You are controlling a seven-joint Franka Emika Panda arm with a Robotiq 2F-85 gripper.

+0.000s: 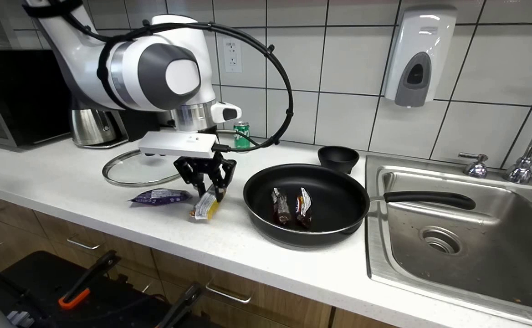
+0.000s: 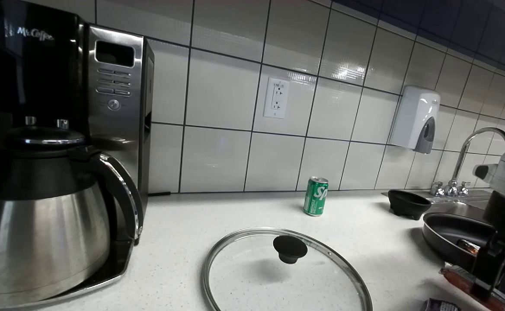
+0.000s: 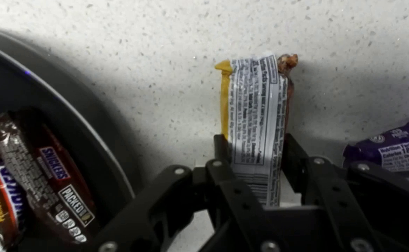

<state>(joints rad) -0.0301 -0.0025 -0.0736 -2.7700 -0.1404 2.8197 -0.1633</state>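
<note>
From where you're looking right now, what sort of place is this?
Probably a kitchen, though I can't tell if it's at home or at work: there's a rectangular stainless-steel sink, a black and silver coffee maker and a round black frying pan.

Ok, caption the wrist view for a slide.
Gripper closed on a wrapped bar, between a pan and a purple packet.

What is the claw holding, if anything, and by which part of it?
The yellow-and-white wrapped snack bar. The claw grips it across its two long sides, near one end.
</note>
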